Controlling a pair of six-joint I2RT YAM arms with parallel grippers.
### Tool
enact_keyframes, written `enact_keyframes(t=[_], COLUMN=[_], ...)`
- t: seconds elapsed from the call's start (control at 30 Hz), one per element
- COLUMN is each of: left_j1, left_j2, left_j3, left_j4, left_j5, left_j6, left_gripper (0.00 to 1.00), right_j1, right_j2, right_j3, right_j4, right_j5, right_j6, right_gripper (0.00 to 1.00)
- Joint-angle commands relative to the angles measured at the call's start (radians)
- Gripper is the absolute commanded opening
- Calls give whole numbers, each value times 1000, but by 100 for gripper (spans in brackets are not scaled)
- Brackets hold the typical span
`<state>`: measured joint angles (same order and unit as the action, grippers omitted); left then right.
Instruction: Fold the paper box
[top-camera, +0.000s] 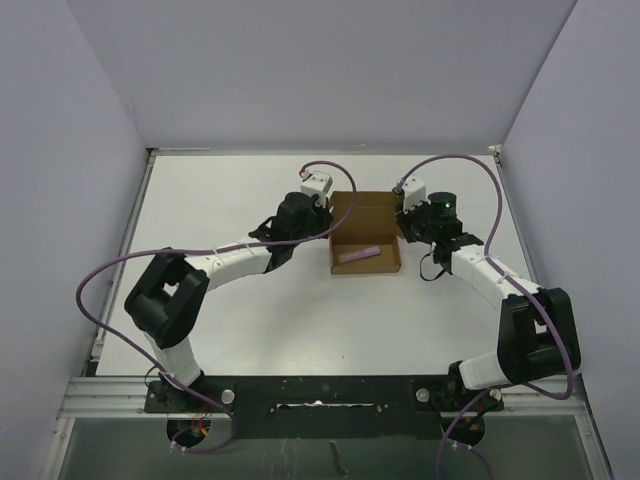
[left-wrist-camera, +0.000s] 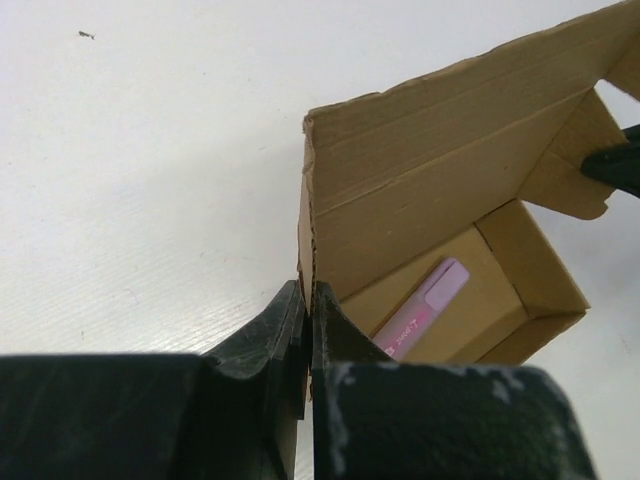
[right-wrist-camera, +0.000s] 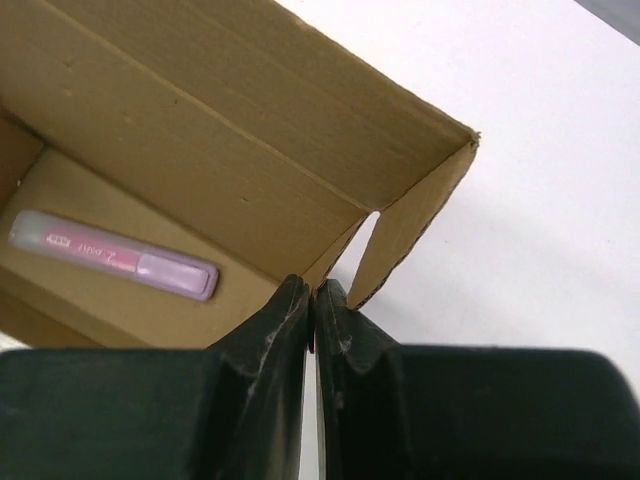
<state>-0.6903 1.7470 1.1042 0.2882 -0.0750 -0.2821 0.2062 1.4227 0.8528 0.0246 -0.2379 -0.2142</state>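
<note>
The paper box (top-camera: 366, 240) is a brown cardboard carton standing open in the middle of the table, its lid flap raised at the back. A pink tube (top-camera: 357, 254) lies inside it, also seen in the left wrist view (left-wrist-camera: 425, 305) and the right wrist view (right-wrist-camera: 115, 256). My left gripper (top-camera: 322, 222) is shut on the raised lid's left edge. My right gripper (top-camera: 406, 226) is shut on the raised lid's right edge, beside a small side flap (right-wrist-camera: 415, 225).
The white table (top-camera: 220, 200) is walled by grey panels on three sides. Purple cables loop off both arms. A metal rail (top-camera: 320, 395) runs along the near edge by the arm bases.
</note>
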Motion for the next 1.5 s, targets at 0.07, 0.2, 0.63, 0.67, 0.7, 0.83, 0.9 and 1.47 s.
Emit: enact_keyframes(t=[0.07, 0.2, 0.63, 0.67, 0.7, 0.83, 0.9, 1.47], left_j1=[-45, -77, -150, -154, -159, -188, -202, -259], left_j2=[66, 94, 131, 130, 127, 117, 114, 70], left_j3=[39, 59, 66, 57, 48, -1, -22, -118], left_j4=[156, 151, 209, 217, 227, 256, 273, 298], left_j5=[-78, -165, -366, -378, -388, -439, -463, -547], left_j6=[-6, -16, -46, -44, -43, -49, -53, -116], left_gripper=[0, 0, 0, 0, 0, 0, 0, 0], right_j1=[59, 70, 64, 61, 58, 53, 52, 22], right_j2=[4, 3, -10, -16, -22, -49, -60, -103], right_j3=[-20, -40, -94, -101, -106, -129, -136, -213], right_j4=[220, 250, 252, 248, 242, 229, 218, 199], right_j5=[106, 120, 46, 40, 29, -23, -35, -92], right_j6=[72, 119, 199, 207, 215, 224, 227, 274], right_gripper=[8, 9, 11, 11, 11, 11, 11, 12])
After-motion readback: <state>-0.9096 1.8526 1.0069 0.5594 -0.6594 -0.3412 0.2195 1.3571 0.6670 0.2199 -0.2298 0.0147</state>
